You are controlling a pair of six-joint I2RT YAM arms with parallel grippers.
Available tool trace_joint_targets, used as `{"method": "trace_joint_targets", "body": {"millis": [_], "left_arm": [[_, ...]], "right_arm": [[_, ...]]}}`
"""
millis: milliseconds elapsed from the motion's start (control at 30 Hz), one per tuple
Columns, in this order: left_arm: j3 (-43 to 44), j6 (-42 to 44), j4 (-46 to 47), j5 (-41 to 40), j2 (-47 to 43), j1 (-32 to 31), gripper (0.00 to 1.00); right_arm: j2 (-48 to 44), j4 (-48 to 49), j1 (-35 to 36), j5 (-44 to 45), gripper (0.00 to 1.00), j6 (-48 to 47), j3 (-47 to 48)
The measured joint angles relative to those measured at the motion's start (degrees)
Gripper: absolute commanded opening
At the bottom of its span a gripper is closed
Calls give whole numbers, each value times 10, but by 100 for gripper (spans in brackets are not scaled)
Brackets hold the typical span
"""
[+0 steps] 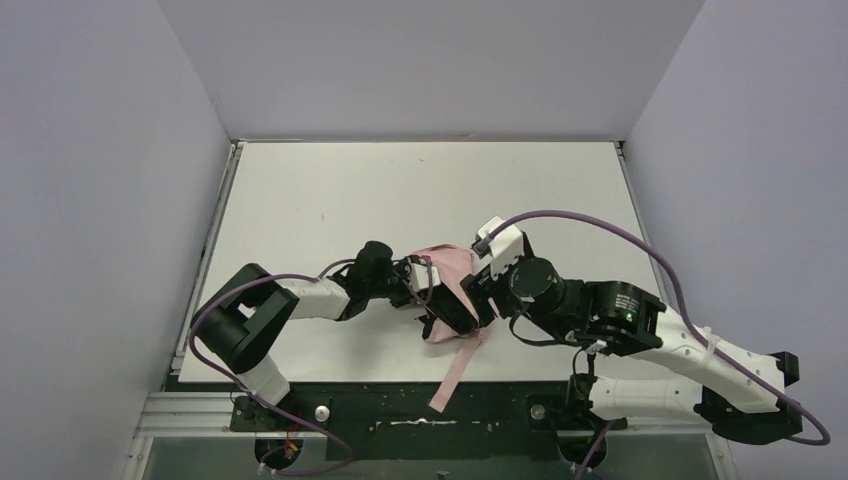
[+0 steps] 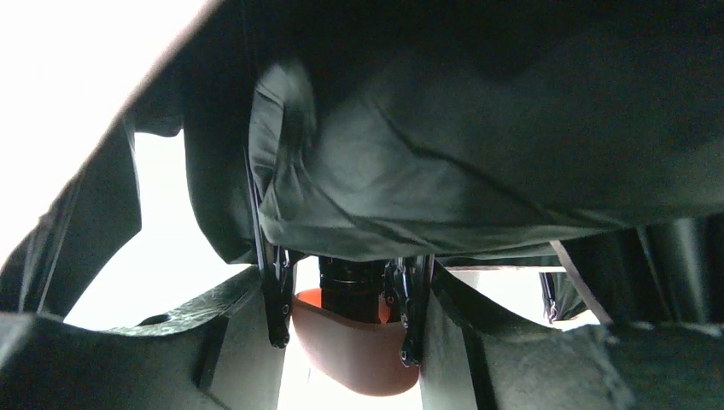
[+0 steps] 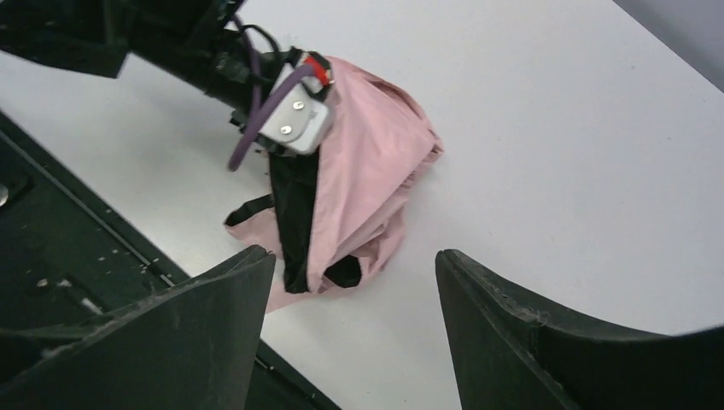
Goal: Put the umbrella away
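the umbrella (image 3: 367, 171) lies by the worktop's (image 1: 400, 190) near edge, its strap (image 1: 455, 375) trailing over that edge, with open worktop beyond the umbrella. the right arm's label (image 1: 622, 303) is too small for us to read. the right end effector (image 3: 354, 256) hangs near the umbrella, spread wide and empty; the left end effector (image 2: 352, 295) is buried in its black folds, and it grips the umbrella.

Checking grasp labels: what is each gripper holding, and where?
Left gripper seems to clamp the pale pink folding umbrella by its ribs around the black shaft; right gripper holds nothing.
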Motion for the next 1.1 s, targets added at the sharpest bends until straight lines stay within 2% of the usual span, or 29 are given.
{"method": "trace_joint_targets", "body": {"millis": [67,133,267,367,500,667,933,1100], "left_arm": [[0,8,0,-2,0,-3,0],[-2,17,0,-7,-2,-9,0],[-24,52,17,-23,-17,-28,0],[-42,81,27,-35,-30,-45,0],[-43,108,31,-54,-30,-57,0],[-43,131,38,-73,-26,-62,0],[-43,153,57,-89,-17,-64,0],[-44,168,59,-94,-17,-69,0]], "right_arm": [[7,-2,-36,-2,75,-12,2],[34,-1,-113,-36,78,-33,3],[108,28,-276,-177,82,-94,-8],[167,45,-346,-287,82,-157,-21],[214,67,-355,-398,82,-240,-37],[227,80,-356,-494,87,-337,-57],[242,87,-369,-543,90,-433,-67],[300,104,-380,-553,89,-486,-74]]}}
